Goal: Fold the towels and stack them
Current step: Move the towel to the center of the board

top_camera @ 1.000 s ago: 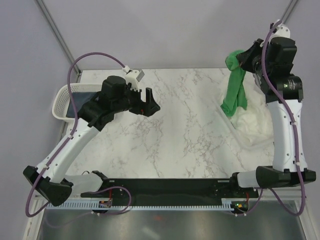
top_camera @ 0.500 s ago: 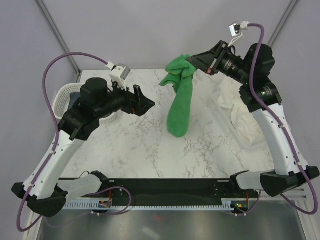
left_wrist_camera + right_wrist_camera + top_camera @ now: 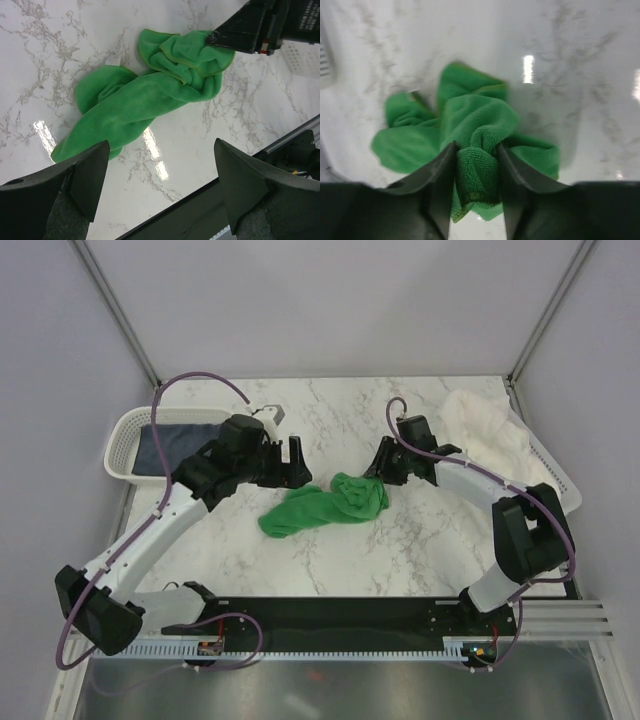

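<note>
The bright green towel (image 3: pixel 325 505) lies crumpled on the marble table, in the middle. My right gripper (image 3: pixel 380 472) is low at its right end, and a bunched fold of the green towel (image 3: pixel 475 120) fills the gap between its fingers, touching both. The left wrist view shows the same green towel (image 3: pixel 150 90) with the right gripper (image 3: pixel 240 37) on its far corner. My left gripper (image 3: pixel 297 462) hovers open just left of and above the cloth, nothing between its fingers (image 3: pixel 85 175). The navy towel (image 3: pixel 185 440) lies in the left basket. The large white towel (image 3: pixel 490 430) is heaped at the back right.
A white perforated basket (image 3: pixel 125 430) stands at the table's left edge and another white basket (image 3: pixel 555 475) at the right edge under the white towel. The black rail (image 3: pixel 330 615) runs along the near edge.
My right arm swung the green towel from above the right basket across and down onto the middle of the table. My left gripper stayed open and shifted slightly nearer the cloth.
</note>
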Controlling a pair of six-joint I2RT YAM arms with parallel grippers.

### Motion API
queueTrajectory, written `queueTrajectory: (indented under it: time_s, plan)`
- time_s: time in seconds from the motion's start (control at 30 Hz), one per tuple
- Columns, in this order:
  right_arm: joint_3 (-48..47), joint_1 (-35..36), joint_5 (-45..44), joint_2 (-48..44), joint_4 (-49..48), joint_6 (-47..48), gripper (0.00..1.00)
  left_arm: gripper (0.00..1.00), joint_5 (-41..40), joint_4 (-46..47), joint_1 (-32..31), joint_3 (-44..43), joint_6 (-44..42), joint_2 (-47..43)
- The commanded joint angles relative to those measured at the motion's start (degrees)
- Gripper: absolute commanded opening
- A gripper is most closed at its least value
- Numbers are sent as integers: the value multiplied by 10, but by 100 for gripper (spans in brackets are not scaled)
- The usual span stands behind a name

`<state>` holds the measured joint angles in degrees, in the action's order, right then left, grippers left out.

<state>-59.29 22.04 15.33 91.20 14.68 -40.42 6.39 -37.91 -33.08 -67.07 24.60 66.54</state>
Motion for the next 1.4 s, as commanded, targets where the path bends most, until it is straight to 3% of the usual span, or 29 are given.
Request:
queueTrajectory:
  time_s: [0.0,0.07,0.23,0.33,0.4,0.53,0.67,0.83,0.93,1.03,1.17,1.37]
  plan:
    - [-55,-9,-165,-24,44,54,49,92,-38,20,4,-9,29,38]
    - [-82,-10,-249,-43,78,67,52,92,-24,37,5,-10,38,58]
    - [-116,0,-289,-52,135,123,51,88,57,116,14,-7,68,129]
    - [-107,14,-276,-70,148,138,50,87,89,148,13,-18,68,199]
    - [-101,34,-290,-90,155,147,48,80,112,155,11,-27,71,259]
    - [-61,36,-211,-110,128,105,49,77,194,247,1,-19,98,309]
    - [38,37,-175,-96,21,84,50,78,191,277,-1,-32,115,354]
    - [87,40,-94,-35,-97,85,47,76,220,325,-8,-15,171,394]
    - [125,46,-89,-51,-142,111,41,60,190,325,-9,11,200,402]
    - [133,54,-98,-70,-159,138,32,46,157,324,-8,26,215,402]
    - [120,82,-148,-86,-149,173,43,42,145,311,-8,21,221,409]
    - [106,119,-188,-82,-148,182,43,41,125,310,-8,42,228,395]
